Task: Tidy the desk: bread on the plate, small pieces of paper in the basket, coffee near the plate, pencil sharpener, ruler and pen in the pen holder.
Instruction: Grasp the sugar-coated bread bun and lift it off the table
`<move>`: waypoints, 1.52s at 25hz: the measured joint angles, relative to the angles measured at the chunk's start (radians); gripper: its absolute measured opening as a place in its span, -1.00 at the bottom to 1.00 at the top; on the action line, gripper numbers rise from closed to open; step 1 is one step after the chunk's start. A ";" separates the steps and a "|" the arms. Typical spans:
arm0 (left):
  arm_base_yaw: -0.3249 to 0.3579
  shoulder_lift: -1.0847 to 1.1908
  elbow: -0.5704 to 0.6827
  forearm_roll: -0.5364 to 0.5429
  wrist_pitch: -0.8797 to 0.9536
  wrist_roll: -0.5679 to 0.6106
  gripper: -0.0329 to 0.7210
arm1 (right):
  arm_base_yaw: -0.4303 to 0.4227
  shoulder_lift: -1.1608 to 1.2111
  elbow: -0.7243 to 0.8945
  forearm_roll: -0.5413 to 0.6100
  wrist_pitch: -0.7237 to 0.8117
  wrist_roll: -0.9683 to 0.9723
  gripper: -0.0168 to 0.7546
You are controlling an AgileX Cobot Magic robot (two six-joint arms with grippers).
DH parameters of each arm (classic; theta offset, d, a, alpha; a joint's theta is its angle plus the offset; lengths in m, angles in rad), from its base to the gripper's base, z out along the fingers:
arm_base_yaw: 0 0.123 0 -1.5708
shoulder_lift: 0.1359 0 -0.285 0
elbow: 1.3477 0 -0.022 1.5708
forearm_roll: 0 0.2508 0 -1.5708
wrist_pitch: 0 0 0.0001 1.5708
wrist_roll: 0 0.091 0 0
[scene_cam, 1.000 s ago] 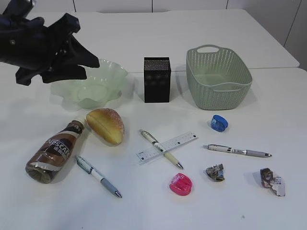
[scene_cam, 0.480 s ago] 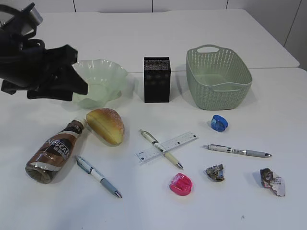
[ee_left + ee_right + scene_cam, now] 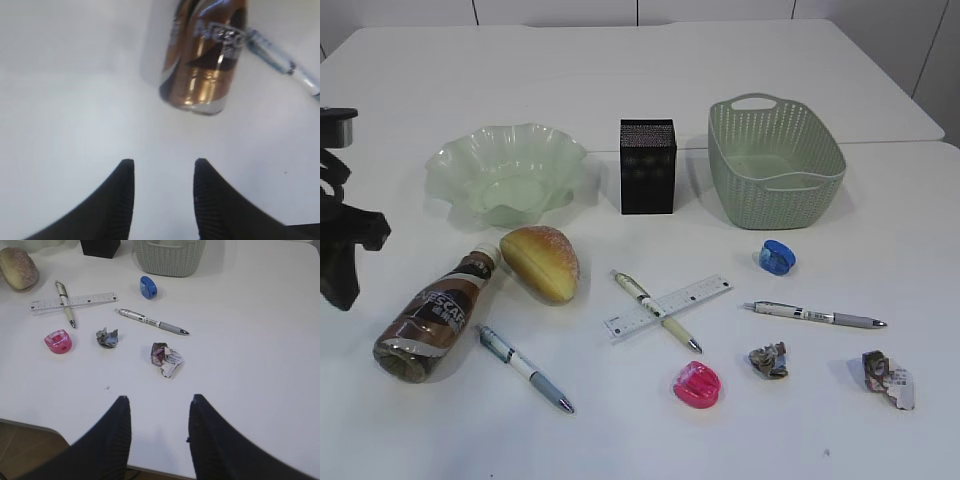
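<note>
The bread [image 3: 540, 262] lies on the desk in front of the empty green plate [image 3: 505, 180]. The coffee [image 3: 435, 315] lies on its side to the bread's left, and my open, empty left gripper [image 3: 164, 165] hovers short of its base [image 3: 202, 55]. A pen [image 3: 655, 311] crosses the ruler [image 3: 668, 306]. Blue [image 3: 777, 256] and pink [image 3: 697, 385] pencil sharpeners and two small pieces of paper [image 3: 769, 360] [image 3: 887, 379] lie to the right. The pen holder [image 3: 647, 165] and basket [image 3: 775, 160] stand at the back. My right gripper [image 3: 159, 401] is open and empty near the front edge.
Two more pens lie loose, one beside the coffee [image 3: 525, 368] and one right of the ruler [image 3: 815, 316]. My left arm [image 3: 342, 250] stands at the far left edge. The desk's front edge [image 3: 30, 426] shows just below my right gripper.
My left arm has swung from above the plate leftward and down to the left edge, uncovering the plate. Nothing on the desk has moved.
</note>
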 joint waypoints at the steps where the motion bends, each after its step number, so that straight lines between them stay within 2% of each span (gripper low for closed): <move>1: 0.000 0.000 0.000 0.024 0.022 -0.030 -0.18 | 0.000 0.000 0.000 0.000 0.000 0.000 -0.13; 11: 0.000 0.000 0.000 0.005 0.052 -0.168 -0.18 | 0.000 0.000 0.000 0.000 0.000 0.000 -0.14; 14: 0.000 0.000 0.000 -0.002 0.052 -0.325 -0.18 | 0.000 0.000 0.000 0.000 0.000 0.000 -0.13; 17: 0.000 0.000 0.000 -0.002 0.047 -0.538 -0.18 | 0.000 0.000 0.000 0.000 0.000 0.000 -0.13; 23: 0.000 0.000 0.000 -0.009 -0.014 -0.724 -0.18 | 0.000 0.000 0.000 0.000 0.000 0.000 -0.14; 31: 0.000 0.007 0.000 -0.058 -0.104 -0.760 -0.15 | 0.000 0.000 0.000 0.000 0.000 0.000 -0.13; 38: 0.000 0.071 0.000 -0.183 -0.165 -0.723 0.00 | 0.000 0.000 0.000 0.000 0.000 0.000 -0.14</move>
